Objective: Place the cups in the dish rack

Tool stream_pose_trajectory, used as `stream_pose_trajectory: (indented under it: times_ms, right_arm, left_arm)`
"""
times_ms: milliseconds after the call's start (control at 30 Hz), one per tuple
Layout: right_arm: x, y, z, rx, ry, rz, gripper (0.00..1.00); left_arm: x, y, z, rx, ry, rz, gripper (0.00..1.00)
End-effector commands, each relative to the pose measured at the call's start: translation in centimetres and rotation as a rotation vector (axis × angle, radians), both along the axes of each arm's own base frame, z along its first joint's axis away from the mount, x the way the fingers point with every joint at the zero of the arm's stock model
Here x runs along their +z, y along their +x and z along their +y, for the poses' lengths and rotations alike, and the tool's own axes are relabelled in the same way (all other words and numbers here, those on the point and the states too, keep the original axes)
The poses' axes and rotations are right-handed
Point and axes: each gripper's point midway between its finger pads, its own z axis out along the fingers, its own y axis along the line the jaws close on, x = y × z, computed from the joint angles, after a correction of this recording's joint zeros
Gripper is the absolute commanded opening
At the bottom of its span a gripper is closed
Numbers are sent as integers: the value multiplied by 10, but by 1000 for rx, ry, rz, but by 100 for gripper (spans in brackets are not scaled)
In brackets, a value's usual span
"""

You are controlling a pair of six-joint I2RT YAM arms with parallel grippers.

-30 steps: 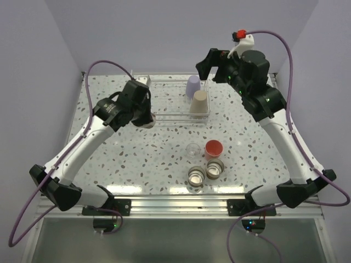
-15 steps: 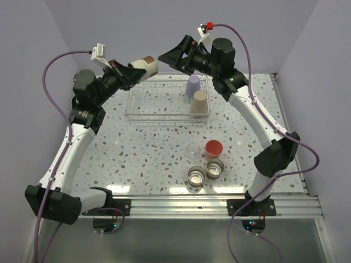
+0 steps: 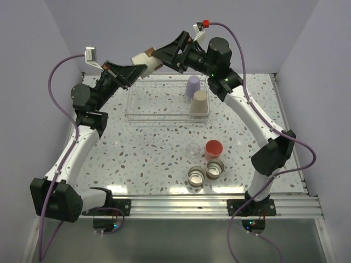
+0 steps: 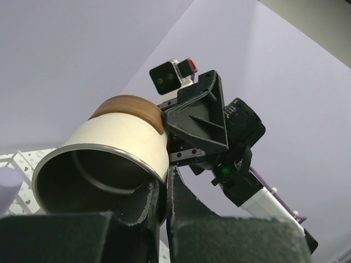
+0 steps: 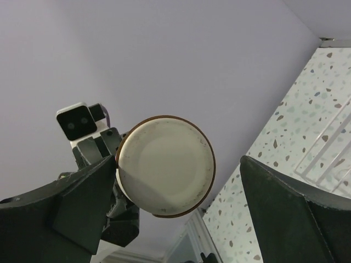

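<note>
left gripper [image 3: 133, 70] raised, clamping tan-based cup [image 3: 146, 58] | right gripper [image 3: 163, 53] raised, spread

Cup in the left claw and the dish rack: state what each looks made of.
The cup: matte cream body, mirror-bright rim suggesting steel, brown base band like cork or wood. The dish rack: likely clear glossy plastic; speckled table shows through.

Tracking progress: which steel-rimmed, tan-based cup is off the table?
The cream steel-rimmed cup with a brown base, held aloft in the left tool; the other two stand on the table.
</note>
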Motion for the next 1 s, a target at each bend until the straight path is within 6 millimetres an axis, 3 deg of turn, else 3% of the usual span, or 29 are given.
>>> stream_pose_trajectory:
  times_ms: [0,300,367,433,467,500,567,700,733,767,833,867,900,967]
  right_arm:
    - [21,-10,11,37,39,-45,98]
    - [31,-9,24,55,77,-59,98]
    - [32,-10,27,67,87,-65,91]
    - [34,-12,31,81,97,-68,75]
    - [33,-13,32,87,98,-67,54]
    - [33,-14,32,91,99,-69,42]
    - [28,-15,36,95,87,-68,21]
    - [14,-9,34,65,29,-65,14]
    - [8,-7,32,52,-3,-76,14]
    - [6,-7,31,41,-24,-79,13]
    - [-8,1,26,-6,-105,-90,11]
    - [-8,6,23,-31,-132,-109,10]
    - [-24,17,17,-87,-224,-122,10]
    - [-33,32,10,-152,-313,-154,10]
  left_arm:
    - [28,-18,2,-42,-70,-117,0]
    - [19,-16,4,-45,-95,-104,0]
    - [17,-15,4,-41,-97,-98,0]
    - [14,-14,4,-35,-99,-88,0]
    - [10,-11,6,-20,-103,-76,0]
    - [7,-8,7,-9,-101,-55,0]
    - [-1,-3,9,19,-93,-35,9]
    - [-21,2,10,51,-55,30,56]
    - [-27,4,10,58,-40,51,80]
    - [-34,6,12,75,-10,60,87]
    - [-56,9,16,111,41,147,97]
    - [-65,10,19,141,82,157,99]
    - [-79,6,23,161,114,220,100]
    - [-98,4,33,221,183,252,100]
